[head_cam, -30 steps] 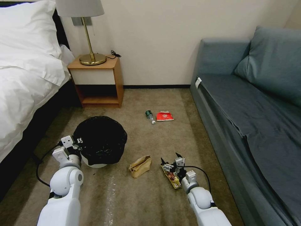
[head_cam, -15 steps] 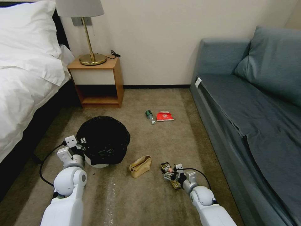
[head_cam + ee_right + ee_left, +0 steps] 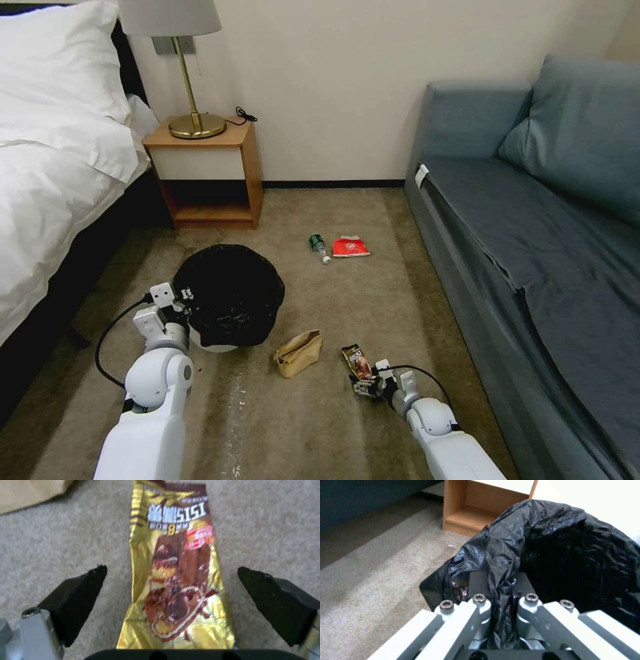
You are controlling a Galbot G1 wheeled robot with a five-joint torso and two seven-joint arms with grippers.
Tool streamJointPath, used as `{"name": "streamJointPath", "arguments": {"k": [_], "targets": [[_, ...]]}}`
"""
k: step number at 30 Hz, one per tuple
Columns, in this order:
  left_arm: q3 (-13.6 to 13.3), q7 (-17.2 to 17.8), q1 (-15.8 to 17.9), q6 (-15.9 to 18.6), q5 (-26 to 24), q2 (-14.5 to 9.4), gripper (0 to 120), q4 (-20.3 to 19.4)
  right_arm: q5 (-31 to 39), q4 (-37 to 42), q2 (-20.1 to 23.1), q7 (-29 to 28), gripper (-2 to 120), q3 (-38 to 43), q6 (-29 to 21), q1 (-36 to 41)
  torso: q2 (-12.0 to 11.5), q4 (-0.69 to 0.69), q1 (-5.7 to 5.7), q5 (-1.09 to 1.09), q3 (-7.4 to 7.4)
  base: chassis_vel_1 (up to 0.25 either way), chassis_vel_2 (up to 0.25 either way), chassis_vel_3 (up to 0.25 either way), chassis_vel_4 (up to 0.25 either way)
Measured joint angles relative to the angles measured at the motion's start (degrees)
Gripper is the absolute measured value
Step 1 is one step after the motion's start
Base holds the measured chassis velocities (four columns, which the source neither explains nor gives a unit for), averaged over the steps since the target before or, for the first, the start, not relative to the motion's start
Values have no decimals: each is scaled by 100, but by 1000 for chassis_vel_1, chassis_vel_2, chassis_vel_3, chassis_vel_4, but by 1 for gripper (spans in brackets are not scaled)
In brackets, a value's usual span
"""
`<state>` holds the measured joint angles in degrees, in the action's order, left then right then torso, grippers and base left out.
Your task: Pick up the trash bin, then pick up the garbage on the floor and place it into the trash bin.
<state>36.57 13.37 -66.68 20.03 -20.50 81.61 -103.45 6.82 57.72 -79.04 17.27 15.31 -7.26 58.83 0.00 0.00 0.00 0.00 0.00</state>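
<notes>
The trash bin (image 3: 230, 297), white with a black liner, stands at the left of the carpet. My left gripper (image 3: 179, 298) is shut on its left rim, and in the left wrist view the gripper (image 3: 501, 592) pinches the liner (image 3: 570, 555). A gold and brown snack wrapper (image 3: 359, 363) lies flat on the floor. My right gripper (image 3: 363, 381) is low over its near end, open. The right wrist view has the wrapper (image 3: 176, 585) between the two black fingertips (image 3: 83, 597). More garbage lies around: a tan paper bag (image 3: 298, 352), a small bottle (image 3: 319, 245) and a red packet (image 3: 350, 247).
A bed (image 3: 53, 167) runs along the left and a blue sofa (image 3: 533, 233) along the right. A wooden nightstand (image 3: 207, 170) with a brass lamp (image 3: 193, 123) stands at the back wall. Open carpet lies between bin and sofa.
The left gripper and the bin have shifted to the right. The right gripper has drawn back along the wrapper toward me and lower, uncovering the wrapper's far end.
</notes>
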Motion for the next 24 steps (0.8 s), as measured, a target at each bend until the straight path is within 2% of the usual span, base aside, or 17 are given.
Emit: {"name": "streamJointPath", "arguments": {"k": [7, 9, 11, 13, 15, 18, 20, 21, 23, 24], "targets": [[-80, 2, -18, 13, 18, -5, 5, -142, -89, -221, -72, 89, 100, 36, 248, 7, 0, 0, 0, -1, 0, 0, 0, 0, 0], [-84, 1, -18, 20, 16, -19, 5, -185, -94, -263, -88, 89, 96, 52, 323, 12, 0, -2, 0, -3, 0, 0, 0, 0, 0], [-86, 0, -14, 37, 10, -56, 5, -240, -110, -325, -124, 86, 85, 81, 437, 14, 1, -3, 0, -5, -1, 0, 0, 0, 0], [-87, 0, -12, 38, 9, -59, 5, -242, -111, -328, -129, 80, 83, 84, 447, 14, 1, -3, 0, -7, -1, 0, 0, 0, 0], [-88, -1, -9, 40, 1, -64, 5, -243, -110, -333, -159, 59, 71, 96, 484, 16, 1, -3, 0, -1, -1, 0, 0, 0, 0], [-88, -1, -9, 40, -1, -63, 5, -243, -109, -333, -161, 56, 68, 99, 490, 16, 2, -3, 0, -2, -1, 0, 0, 0, 0], [-90, -5, -5, 40, -12, -63, 5, -203, -100, -326, -177, 41, 55, 106, 530, 17, 1, 1, 0, 0, -1, 0, 0, 0, 0], [-90, -5, -5, 40, -12, -63, 5, -203, -100, -326, -177, 41, 55, 106, 530, 17, 1, 1, 0, 0, -1, 0, 0, 0, 0], [-69, -7, 11, 40, -29, -56, 5, -150, -94, -333, -197, 42, 43, 117, 548, 14, 1, 1, 0, 2, 0, 0, 0, 0, 0], [-69, -7, 11, 40, -29, -56, 5, -150, -94, -333, -197, 42, 43, 117, 548, 14, 1, 1, 0, 2, 0, 0, 0, 0, 0]]}}
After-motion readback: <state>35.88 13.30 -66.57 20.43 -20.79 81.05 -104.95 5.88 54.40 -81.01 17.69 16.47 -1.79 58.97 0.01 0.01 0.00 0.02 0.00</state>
